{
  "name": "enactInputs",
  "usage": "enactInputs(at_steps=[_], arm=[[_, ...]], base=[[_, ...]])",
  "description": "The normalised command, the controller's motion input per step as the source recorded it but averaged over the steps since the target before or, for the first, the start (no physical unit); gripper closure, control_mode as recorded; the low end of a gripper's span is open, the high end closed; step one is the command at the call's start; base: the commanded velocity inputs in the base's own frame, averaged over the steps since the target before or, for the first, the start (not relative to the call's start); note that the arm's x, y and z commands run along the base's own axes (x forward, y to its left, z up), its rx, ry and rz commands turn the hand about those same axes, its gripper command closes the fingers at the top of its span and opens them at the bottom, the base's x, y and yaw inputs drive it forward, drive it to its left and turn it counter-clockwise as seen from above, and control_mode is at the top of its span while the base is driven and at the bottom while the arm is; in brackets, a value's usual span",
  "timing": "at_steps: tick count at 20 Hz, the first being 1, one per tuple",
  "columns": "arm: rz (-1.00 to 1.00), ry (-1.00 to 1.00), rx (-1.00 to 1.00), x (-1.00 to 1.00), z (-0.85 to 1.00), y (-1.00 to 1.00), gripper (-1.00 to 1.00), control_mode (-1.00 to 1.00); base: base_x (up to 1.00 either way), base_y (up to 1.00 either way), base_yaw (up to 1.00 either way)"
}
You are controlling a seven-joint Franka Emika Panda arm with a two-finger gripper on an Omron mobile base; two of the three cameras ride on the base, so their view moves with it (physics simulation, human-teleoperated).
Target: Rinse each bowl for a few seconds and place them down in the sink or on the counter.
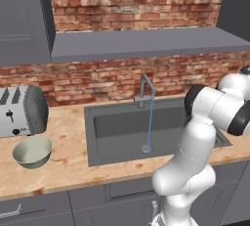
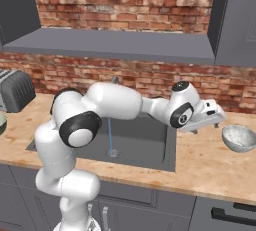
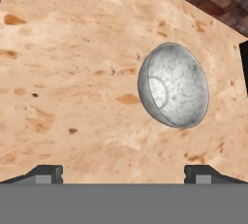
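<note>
A grey-white speckled bowl (image 2: 240, 138) stands upright on the counter (image 2: 210, 170) right of the sink (image 2: 145, 142). My gripper (image 2: 206, 128) hangs just left of it and a little above the counter, apart from the bowl. In the hand view the gripper (image 3: 123, 173) is open with nothing between its tips, and the speckled bowl (image 3: 173, 85) lies ahead and to the right. The other bowl (image 1: 32, 151), cream inside and grey-green outside, sits on the counter (image 1: 63, 169) left of the sink (image 1: 122, 122). A thin stream of water (image 1: 149, 122) runs from the tap (image 1: 145, 90) to the drain.
A silver toaster (image 1: 22, 111) stands behind the cream bowl at the far left. A grey shelf (image 1: 146, 44) runs along the brick wall above the sink. My arm reaches across the sink's right half. Dark cabinets hang at both upper sides.
</note>
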Motion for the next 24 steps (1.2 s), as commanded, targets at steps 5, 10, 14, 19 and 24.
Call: enactInputs(at_steps=[5,10,14,19,24], arm=[[0.03,0.02,0.0,0.09,-0.1,-0.19,-1.0,-1.0],[0.04,0.0,0.0,0.13,-0.1,-0.14,-1.0,-1.0],[0.04,0.0,0.0,0.16,-0.09,-0.14,-1.0,-1.0],[0.04,0.0,0.0,0.18,-0.06,-0.14,-1.0,-1.0],[0.04,0.01,0.0,0.16,-0.08,-0.15,-1.0,-1.0]], base=[[0.0,0.0,0.0],[0.0,0.0,0.0],[0.0,0.0,0.0],[0.0,0.0,0.0],[0.0,0.0,0.0]])
